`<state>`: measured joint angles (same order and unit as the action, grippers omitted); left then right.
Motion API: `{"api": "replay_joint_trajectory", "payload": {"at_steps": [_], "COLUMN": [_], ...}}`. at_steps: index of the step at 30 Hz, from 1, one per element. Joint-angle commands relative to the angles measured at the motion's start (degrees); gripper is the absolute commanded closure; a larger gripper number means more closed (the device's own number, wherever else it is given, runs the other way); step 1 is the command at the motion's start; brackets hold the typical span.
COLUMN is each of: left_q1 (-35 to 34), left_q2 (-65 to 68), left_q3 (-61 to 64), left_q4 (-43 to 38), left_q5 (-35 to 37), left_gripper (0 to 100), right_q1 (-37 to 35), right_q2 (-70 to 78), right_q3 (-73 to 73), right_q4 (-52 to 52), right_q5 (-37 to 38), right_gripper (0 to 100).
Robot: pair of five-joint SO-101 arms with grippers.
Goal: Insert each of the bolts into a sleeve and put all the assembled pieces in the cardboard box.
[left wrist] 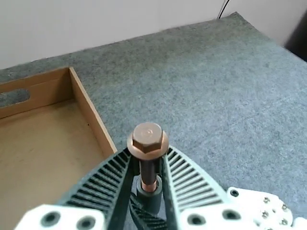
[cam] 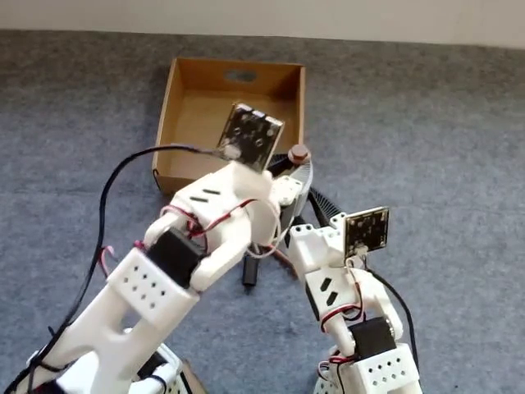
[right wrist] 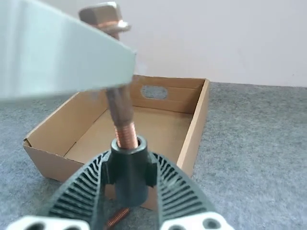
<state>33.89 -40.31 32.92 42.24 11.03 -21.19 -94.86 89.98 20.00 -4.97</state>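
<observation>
The bolt is clamped by the left gripper, tip sunk in the sleeve pinched by the right gripper, just outside the box edge, open carpet alongside.

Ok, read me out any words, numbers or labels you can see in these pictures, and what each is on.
None can be read.
The brown cardboard box is plain.
The copper-coloured hexagonal bolt head carries a faint mark, too small to read.
The dark circuit boards above the arms show no legible print.
</observation>
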Motion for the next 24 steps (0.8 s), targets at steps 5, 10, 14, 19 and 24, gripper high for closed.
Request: {"api": "replay_joint_trajectory", "payload": {"at_steps": [5, 10, 14, 19, 24], "left_q1": [0.0, 0.0, 0.3, 0.1, -0.1], "left_q2": [3.6, 3.8, 3.9, 3.6, 3.5], "left_q3": [-9.7, -9.6, -9.0, -6.7, -6.4], "left_q4": [8.1, 8.4, 9.9, 11.8, 12.1], "left_q5": [-0.2, -0.2, -0.2, 0.1, 3.0], "left_gripper": [99, 99, 98, 85, 84], "right_q1": [0.0, 0.0, 0.0, 0.0, 0.0], "right_q2": [-0.5, -0.5, -0.5, -0.5, -0.5], "right_q3": [-0.7, -0.7, -0.7, -0.7, -0.7], "right_q4": [-1.0, -1.0, -1.0, -1.0, -1.0], "right_q5": [0.2, 0.2, 0.2, 0.2, 0.2], "right_gripper": [99.1, 99.1, 99.1, 99.1, 99.1]}}
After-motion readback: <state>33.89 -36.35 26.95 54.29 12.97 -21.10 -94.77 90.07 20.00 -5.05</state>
